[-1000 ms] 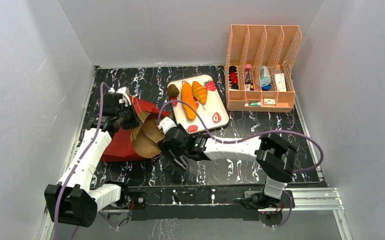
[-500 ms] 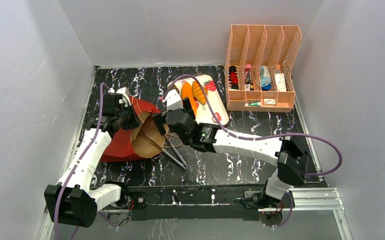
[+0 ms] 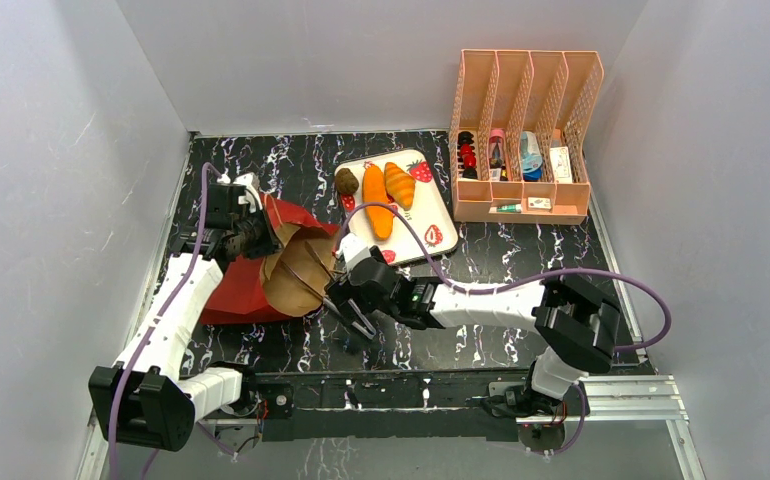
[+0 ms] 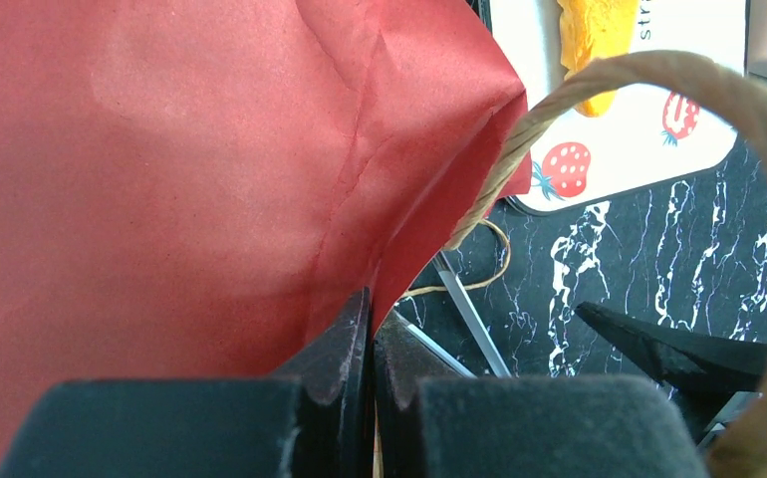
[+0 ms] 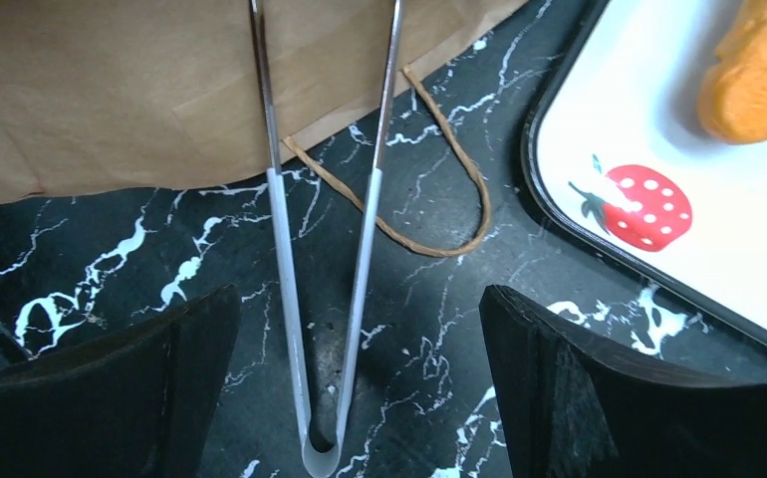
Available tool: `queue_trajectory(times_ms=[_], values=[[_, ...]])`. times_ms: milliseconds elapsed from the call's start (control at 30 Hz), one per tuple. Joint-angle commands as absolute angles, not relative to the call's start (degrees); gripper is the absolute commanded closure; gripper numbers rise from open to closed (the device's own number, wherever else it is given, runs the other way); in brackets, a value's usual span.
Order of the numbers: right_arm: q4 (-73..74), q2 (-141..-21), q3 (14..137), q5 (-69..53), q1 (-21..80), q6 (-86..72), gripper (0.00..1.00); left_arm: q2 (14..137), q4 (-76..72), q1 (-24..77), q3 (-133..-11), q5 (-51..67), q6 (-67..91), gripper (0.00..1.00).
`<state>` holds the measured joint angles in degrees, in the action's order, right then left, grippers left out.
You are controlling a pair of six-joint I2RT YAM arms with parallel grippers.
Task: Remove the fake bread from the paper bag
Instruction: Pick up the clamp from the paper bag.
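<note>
My left pincer (image 4: pixel 371 344) pinches the paper bag (image 4: pixel 160 149) to steady it; my right pincer (image 5: pixel 355 339) hangs spread astride the tongs (image 5: pixel 277 229), seemingly ready to grasp them.

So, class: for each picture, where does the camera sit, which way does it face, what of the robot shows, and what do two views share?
Top external: above and behind the arms, looking down on the table; both arms show.
Left wrist: on the left arm, facing the paper bag's red side past the shut left gripper.
Right wrist: on the right arm, looking down at the metal tongs inside the open right gripper.
Shared: both wrist views show the strawberry-print tray.
</note>
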<state>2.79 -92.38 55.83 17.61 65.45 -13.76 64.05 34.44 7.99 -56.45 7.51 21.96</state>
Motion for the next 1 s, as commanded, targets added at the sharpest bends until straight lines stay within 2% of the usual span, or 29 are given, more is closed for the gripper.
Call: queue_trajectory(times_ms=[0,567,867,967], values=[[-5.01,-93.32,56.3,13.71,65.35,-13.41,0.1,64.89,36.39,7.91,-59.13,8.15,21.11,1.0],[-10.48,-101.76,56.37,9.69,65.05,-13.44,0.11,65.57,36.68,7.91,-59.58,8.25,19.31,1.0],[-12.63,-105.0,56.73,8.72,64.19,-13.56,0.14,65.9,37.0,7.89,-60.02,9.18,18.2,1.0],[-13.09,-105.56,56.77,7.6,63.6,-13.58,0.18,66.2,36.91,7.91,-60.35,9.32,17.87,1.0]])
